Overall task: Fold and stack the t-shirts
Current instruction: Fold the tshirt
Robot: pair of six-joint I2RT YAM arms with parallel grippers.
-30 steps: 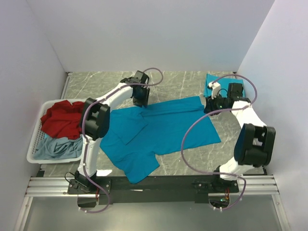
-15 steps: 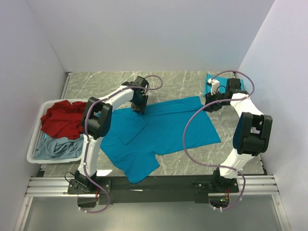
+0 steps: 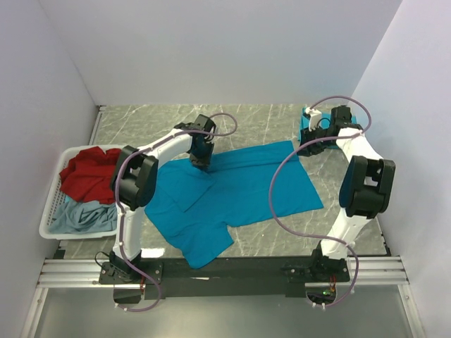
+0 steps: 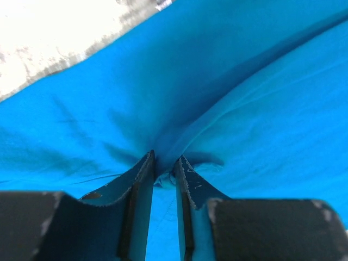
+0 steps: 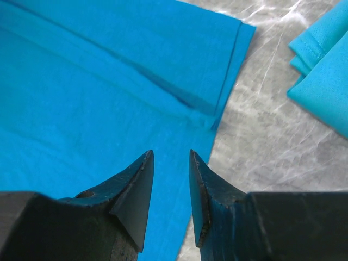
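Observation:
A teal-blue t-shirt (image 3: 239, 190) lies spread flat across the middle of the table. My left gripper (image 3: 199, 162) rests on its far left part. In the left wrist view the jaws (image 4: 166, 163) are closing on a pinched-up fold of this teal shirt (image 4: 244, 81). My right gripper (image 3: 304, 146) hovers over the shirt's far right corner. In the right wrist view its jaws (image 5: 171, 157) stand slightly apart with nothing between them, above the shirt's hemmed edge (image 5: 81, 81). A red t-shirt (image 3: 88, 172) and a pale grey-blue one (image 3: 81, 215) lie in the basket.
The white slatted basket (image 3: 51, 204) stands at the left edge. A folded teal shirt (image 3: 306, 127) lies at the back right, also in the right wrist view (image 5: 326, 65). White walls close in the back and sides. The table is grey marble (image 3: 141, 123).
My left gripper has moved nearer, down onto the shirt's far left part. My right gripper has drawn back a little toward the far right.

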